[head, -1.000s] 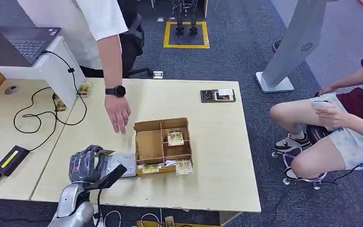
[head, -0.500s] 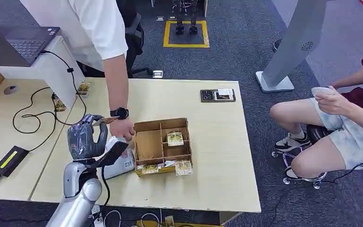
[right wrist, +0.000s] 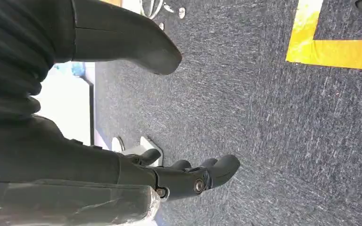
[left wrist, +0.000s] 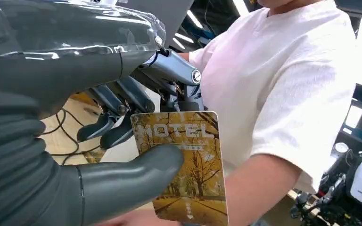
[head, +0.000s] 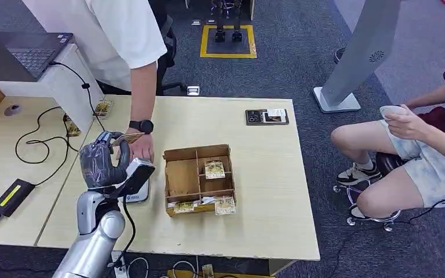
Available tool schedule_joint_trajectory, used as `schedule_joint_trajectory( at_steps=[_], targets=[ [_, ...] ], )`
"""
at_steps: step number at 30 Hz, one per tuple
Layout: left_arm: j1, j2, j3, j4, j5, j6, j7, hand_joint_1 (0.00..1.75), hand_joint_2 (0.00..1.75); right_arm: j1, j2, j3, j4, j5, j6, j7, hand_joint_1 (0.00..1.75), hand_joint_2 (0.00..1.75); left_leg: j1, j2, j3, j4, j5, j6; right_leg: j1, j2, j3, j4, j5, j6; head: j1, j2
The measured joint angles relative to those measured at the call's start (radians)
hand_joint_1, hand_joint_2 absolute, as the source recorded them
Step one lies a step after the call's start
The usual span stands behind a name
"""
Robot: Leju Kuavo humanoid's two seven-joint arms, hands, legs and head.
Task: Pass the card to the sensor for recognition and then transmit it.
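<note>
Above the table, the left hand pinched the card between thumb and fingers, raised for handover to the person's hand; the right hand hung empty, fingers apart.

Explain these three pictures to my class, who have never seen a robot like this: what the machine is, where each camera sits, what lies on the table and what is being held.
The machine is a humanoid robot with two silver arms. The head view looks down from high on its body at a pale wooden table. The other two pictures come from cameras at its wrists, so they look turned.

On the table stand a cardboard box with compartments holding a few cards, a small white sensor pad beside it, and a dark device at the far edge.

The left hand holds up a hotel card, pinched between thumb and fingers, showing yellow trees. A person in a white shirt reaches a hand toward it. Another person sits at the right.

The right hand hangs over grey carpet, holding nothing.
</note>
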Motion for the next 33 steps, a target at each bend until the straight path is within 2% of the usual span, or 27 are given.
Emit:
schedule_joint_trajectory(
  at_steps=[22,23,24,28,33],
  targets=[
    [-0.024,0.011,0.000,0.013,0.020,-0.001,0.007,1.75,1.75,-0.012,0.000,0.009,0.008,0.014,0.005,0.014,0.00,1.75,0.000,0.000,0.000,0.000,0.000,0.000,0.000,0.001,-0.001,0.000,0.000,0.000,0.000,0.000],
    [-0.024,0.011,0.000,0.015,0.020,-0.001,0.008,0.35,1.75,-0.012,0.000,0.010,0.008,0.014,0.005,0.014,0.00,1.75,0.000,0.000,0.000,0.000,0.000,0.000,0.000,0.001,-0.001,0.000,0.000,0.000,0.000,0.000],
    [-0.024,0.011,0.000,0.018,0.021,-0.001,0.008,0.00,1.75,-0.012,0.000,0.009,0.008,0.014,0.005,0.014,0.00,1.75,0.000,0.000,0.000,0.000,0.000,0.000,0.000,0.001,-0.001,0.000,0.000,0.000,0.000,0.000],
    [-0.024,0.011,0.000,0.019,0.031,0.000,0.003,0.00,1.75,-0.012,0.001,0.010,0.008,0.011,0.003,0.014,0.00,1.75,0.000,0.000,-0.001,0.000,-0.001,0.000,0.000,0.001,-0.001,0.000,0.000,0.000,0.000,0.000],
    [-0.016,0.011,0.000,0.018,0.050,0.000,-0.059,0.00,1.75,-0.012,0.002,0.010,0.008,-0.001,0.000,0.008,0.00,1.75,0.000,0.000,-0.001,0.000,-0.001,0.000,0.000,0.001,-0.001,0.000,0.000,0.000,0.000,0.000]
  ],
)
